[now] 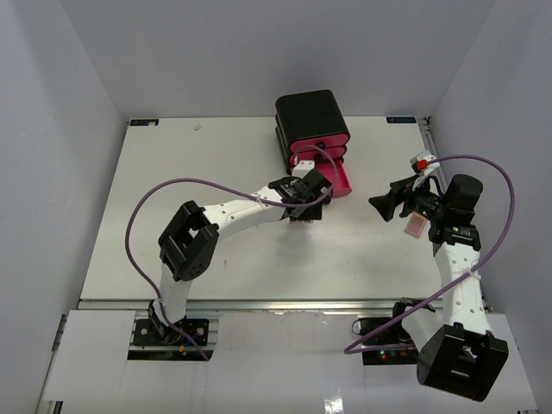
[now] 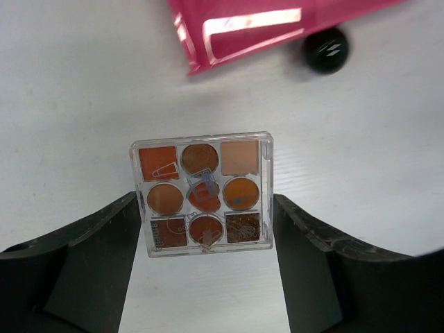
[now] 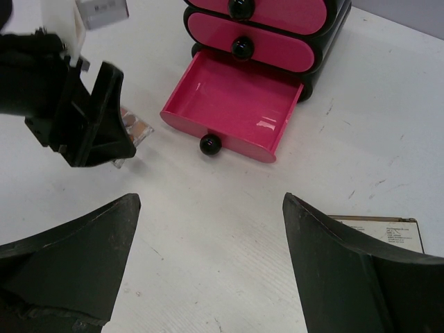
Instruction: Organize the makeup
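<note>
While flanking palette (image 2: 202, 194) near open drawer (image 3: 239, 97), ready for stowing — left gripper (image 1: 306, 203): holding the palette; right gripper (image 3: 209, 205): spread wide.

Black drawer box (image 1: 310, 116) at the white table's (image 1: 172, 224) far edge, bottom pink drawer (image 3: 239, 100) open, upper two shut.

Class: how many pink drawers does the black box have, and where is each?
3. In the black box, the top drawer and the middle drawer sit closed; the bottom drawer is pulled out, open. None appears hidden.
</note>
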Robot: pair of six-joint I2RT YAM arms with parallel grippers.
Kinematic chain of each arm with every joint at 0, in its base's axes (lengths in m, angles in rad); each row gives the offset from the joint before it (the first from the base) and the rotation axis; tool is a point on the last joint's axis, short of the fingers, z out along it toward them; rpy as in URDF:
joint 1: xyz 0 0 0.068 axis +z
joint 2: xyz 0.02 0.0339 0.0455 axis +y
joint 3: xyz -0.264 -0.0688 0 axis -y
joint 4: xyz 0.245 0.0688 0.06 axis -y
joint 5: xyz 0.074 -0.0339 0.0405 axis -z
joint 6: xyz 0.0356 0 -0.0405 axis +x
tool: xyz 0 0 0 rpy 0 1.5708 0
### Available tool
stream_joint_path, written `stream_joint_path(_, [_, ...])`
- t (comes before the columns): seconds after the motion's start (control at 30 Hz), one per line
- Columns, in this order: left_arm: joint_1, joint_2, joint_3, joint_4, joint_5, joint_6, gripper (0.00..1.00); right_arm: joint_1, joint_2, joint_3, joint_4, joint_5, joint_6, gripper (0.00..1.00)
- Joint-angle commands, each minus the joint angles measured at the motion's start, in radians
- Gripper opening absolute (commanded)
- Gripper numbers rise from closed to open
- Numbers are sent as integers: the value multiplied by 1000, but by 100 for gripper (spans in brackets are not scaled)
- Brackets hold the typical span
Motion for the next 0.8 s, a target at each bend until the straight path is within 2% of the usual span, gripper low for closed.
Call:
stream_joint_path(0.0, [-3,-20,164,38,-52,42,20,-11,-17,-2,22,-11,7,90])
stream_joint_path(0.2, [20,129,412,39,-49,41,21,-22,-23,-3,22,-6,8,90])
stream_joint_path(0.37, [46,221,545,75,-39,10,21,-27,-26,-3,22,-10,12,90])
stream_joint_path(0.53, [61,283,615,130,-17,-8,21,-32,-32,-1,23,-8,15,90])
stream_joint_path(0.77, [72,345,624,150,3,-49,21,-36,-39,0,24,-8,19,90])
